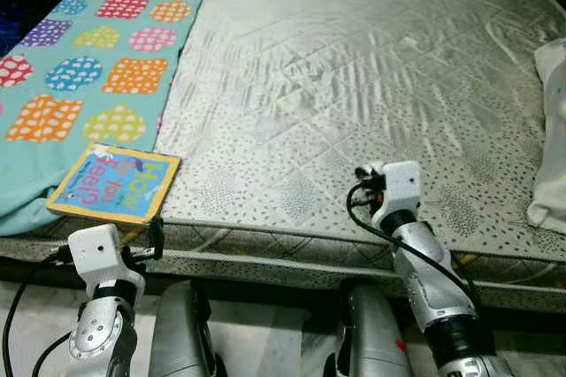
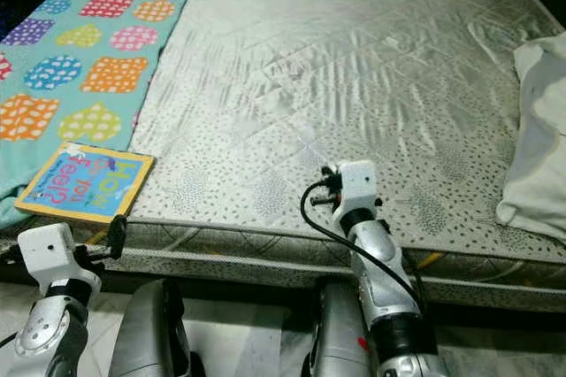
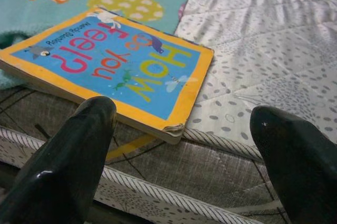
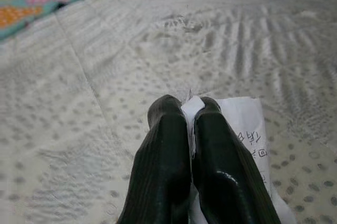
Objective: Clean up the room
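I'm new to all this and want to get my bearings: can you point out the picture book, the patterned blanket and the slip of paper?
picture book (image 1: pixel 115 183), left eye view, middle of its blue cover.
patterned blanket (image 1: pixel 97 36), left eye view, on a yellow patch.
slip of paper (image 4: pixel 247 124), right wrist view, its white face beside the black fingers.

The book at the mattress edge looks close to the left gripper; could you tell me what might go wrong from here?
The book overhangs the mattress edge, so a nudge from the open left gripper could tip it to the floor. The right gripper pinches only the paper slip's edge, which may slide out.
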